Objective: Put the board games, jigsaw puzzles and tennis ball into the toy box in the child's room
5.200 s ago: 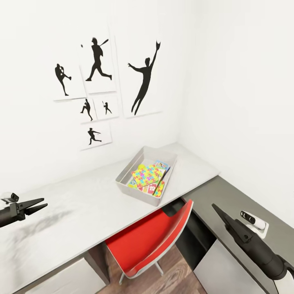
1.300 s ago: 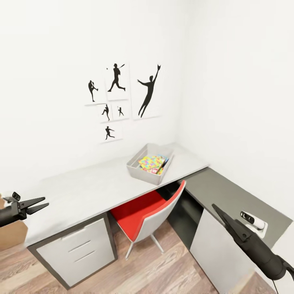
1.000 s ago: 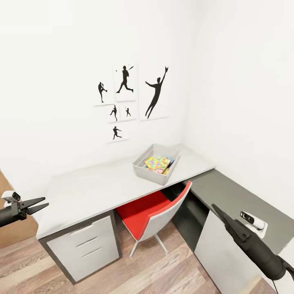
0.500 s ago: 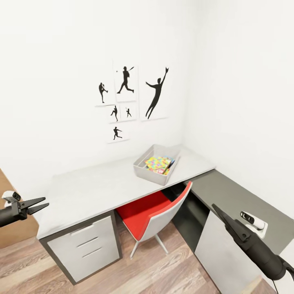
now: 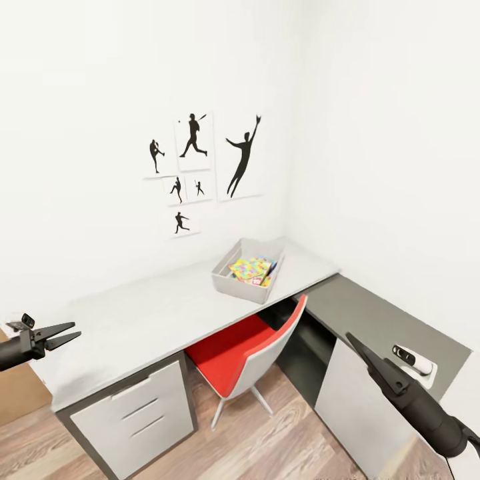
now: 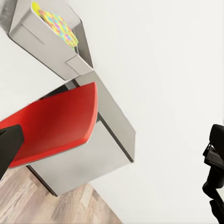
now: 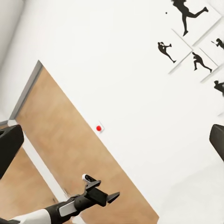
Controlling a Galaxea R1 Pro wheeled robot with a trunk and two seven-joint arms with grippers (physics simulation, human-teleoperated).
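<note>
Desk (image 5: 153, 313) stretches along your white wall, its red chair (image 5: 243, 347) tucked under. Your toy box (image 5: 230, 283) sits near the desk's far corner with colourful jigsaw puzzles (image 5: 252, 269) inside. Your left gripper (image 5: 63, 333) hangs empty, prongs spread; your right gripper (image 5: 353, 345) is wide open, holding nothing.

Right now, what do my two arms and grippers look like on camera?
Both arms are matte black, tapering to slim, pointed two-finger grippers. The left gripper carries a small white-and-black camera module on top. The right gripper has a thicker black forearm, ending in a white section at the frame's corner.
</note>
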